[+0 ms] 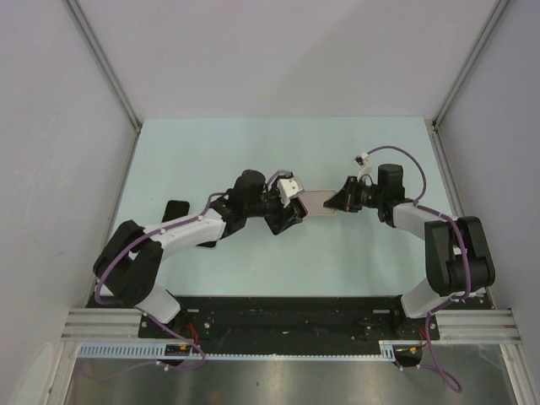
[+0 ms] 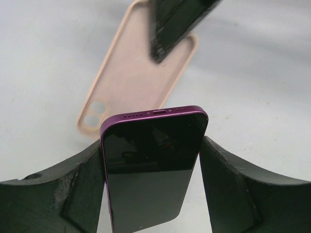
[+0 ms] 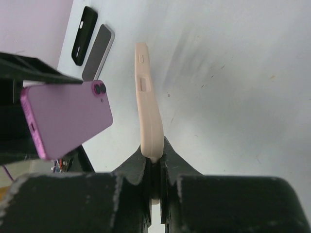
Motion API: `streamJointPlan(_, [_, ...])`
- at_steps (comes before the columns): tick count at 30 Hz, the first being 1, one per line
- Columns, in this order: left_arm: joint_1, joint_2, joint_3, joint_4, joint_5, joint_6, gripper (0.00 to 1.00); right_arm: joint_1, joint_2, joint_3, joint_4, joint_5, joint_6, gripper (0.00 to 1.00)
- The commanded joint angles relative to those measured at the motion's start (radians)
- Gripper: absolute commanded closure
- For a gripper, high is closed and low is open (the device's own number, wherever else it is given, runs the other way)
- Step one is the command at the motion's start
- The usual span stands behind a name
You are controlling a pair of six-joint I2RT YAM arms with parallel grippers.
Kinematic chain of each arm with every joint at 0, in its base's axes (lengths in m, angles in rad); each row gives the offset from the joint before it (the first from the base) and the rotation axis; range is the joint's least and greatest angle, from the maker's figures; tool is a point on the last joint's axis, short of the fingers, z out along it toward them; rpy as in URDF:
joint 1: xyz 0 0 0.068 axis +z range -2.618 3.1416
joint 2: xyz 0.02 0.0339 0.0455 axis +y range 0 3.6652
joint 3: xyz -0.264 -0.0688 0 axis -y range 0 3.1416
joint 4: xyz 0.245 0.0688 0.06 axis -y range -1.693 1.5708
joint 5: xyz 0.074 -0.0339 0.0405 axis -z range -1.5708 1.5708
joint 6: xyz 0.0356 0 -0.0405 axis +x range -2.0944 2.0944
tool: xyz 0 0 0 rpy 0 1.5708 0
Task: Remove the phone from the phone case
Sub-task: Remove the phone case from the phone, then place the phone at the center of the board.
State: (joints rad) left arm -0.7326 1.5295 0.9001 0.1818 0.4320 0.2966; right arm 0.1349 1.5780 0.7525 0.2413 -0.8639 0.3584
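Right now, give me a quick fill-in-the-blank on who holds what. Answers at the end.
1. The left fingers are shut on the ____ phone.
2. The beige case is pinched by the ____ arm's fingers.
3. The beige case is ____ inside; the phone sits apart from it.
4. Farther off on the table lies a second case, coloured ____.
Missing words: purple; right; empty; black.

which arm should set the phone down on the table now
Left. The left gripper is shut on the purple phone, which is out of the pink case; the right gripper only pinches that empty case.
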Motion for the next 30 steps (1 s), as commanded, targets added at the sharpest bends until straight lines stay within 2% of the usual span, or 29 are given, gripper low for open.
streamJointPlan(1, [0.087, 0.020, 0.086, -0.033, 0.008, -0.120, 0.62, -0.017, -0.059, 0.025, 0.021, 0.034, -0.021, 1.00])
streamJointPlan(8, [0.166, 0.087, 0.118, -0.108, -0.018, -0.275, 0.57, -0.024, -0.067, 0.024, 0.021, 0.055, -0.038, 1.00])
streamJointPlan(16, [0.182, 0.158, 0.112, -0.113, -0.025, -0.479, 0.61, -0.026, -0.072, 0.024, 0.015, 0.069, -0.058, 1.00])
streamJointPlan(30, [0.182, 0.199, 0.071, -0.117, -0.234, -0.689, 0.65, -0.031, -0.076, 0.024, 0.010, 0.068, -0.081, 1.00])
